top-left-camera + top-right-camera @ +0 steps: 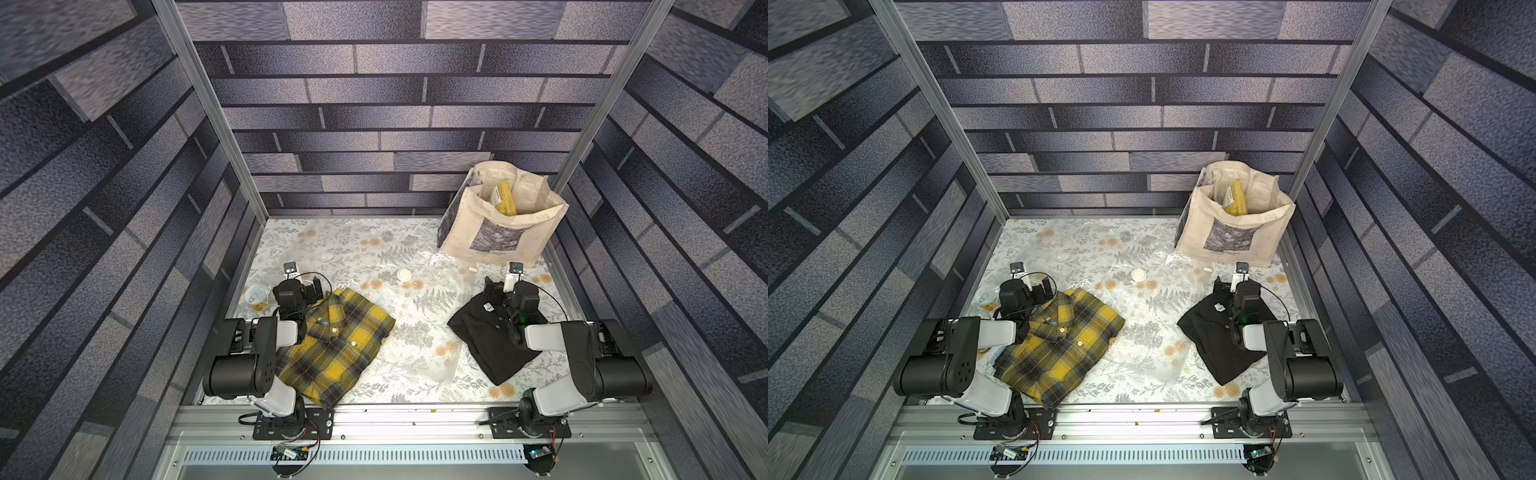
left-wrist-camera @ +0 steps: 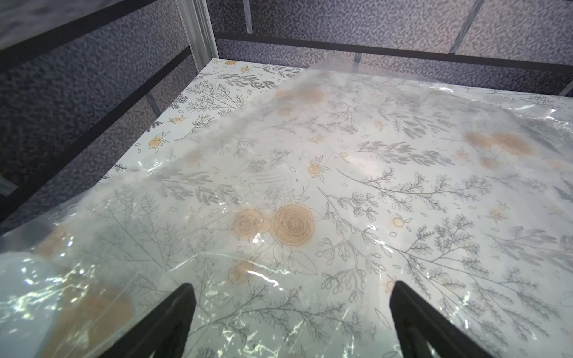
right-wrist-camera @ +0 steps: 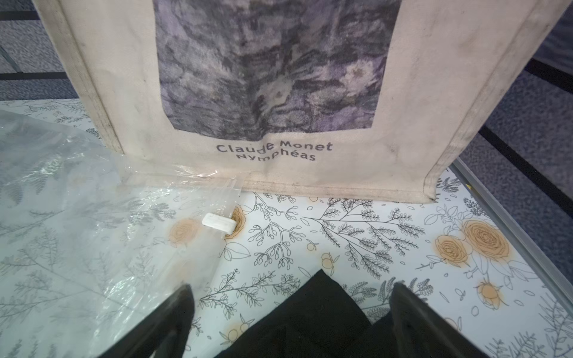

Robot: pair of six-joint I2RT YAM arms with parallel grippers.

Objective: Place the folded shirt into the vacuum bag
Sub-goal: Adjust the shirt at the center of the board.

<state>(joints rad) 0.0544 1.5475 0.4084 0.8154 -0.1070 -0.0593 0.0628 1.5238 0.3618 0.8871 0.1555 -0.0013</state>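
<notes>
Nearest to us, on the floral-printed worktop, a folded yellow-and-black plaid shirt lies on the left and a folded black shirt on the right. Both carry a small collar label too small to read.

Between them, and reaching toward the far wall, spreads the large crinkly transparent vacuum bag. It lies flat, and we see neither shirt inside it.

The left pincer hangs over the bag's plastic just beyond the plaid shirt's collar. Its jaws are wide apart and hold nothing. The right pincer is above the far edge of the black shirt, likewise spread and empty.

Farther on, the bag's small round white valve cap sits mid-worktop. A small white slider clip sits on the bag's right edge.

At the far right stands a beige canvas tote bag with a grey-violet picture, under which we read "Claude Monet Nymphéas". A corner of the vacuum bag touches its base. A yellow packet pokes from its mouth, and its label is illegible.
</notes>
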